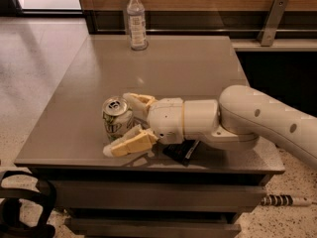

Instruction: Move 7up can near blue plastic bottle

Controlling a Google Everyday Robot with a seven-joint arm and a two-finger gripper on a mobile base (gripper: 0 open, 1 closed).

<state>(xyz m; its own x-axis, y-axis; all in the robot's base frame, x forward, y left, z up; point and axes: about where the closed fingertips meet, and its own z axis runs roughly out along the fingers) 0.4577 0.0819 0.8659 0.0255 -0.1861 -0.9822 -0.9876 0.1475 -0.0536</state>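
The 7up can (117, 118) stands upright near the front left of the grey table (163, 68); it has a white-and-green label and a silver top. My gripper (121, 124) reaches in from the right, open, with one finger (137, 99) behind the can and the other (130, 144) in front of it, so the can sits between them. The blue plastic bottle (136, 20), clear with a white cap, stands upright at the table's far edge, well away from the can.
A flat black snack packet (182, 150) lies under my wrist near the front edge. A wooden wall and a metal bracket (272, 20) stand behind the table. A black object (25, 207) sits on the floor at front left.
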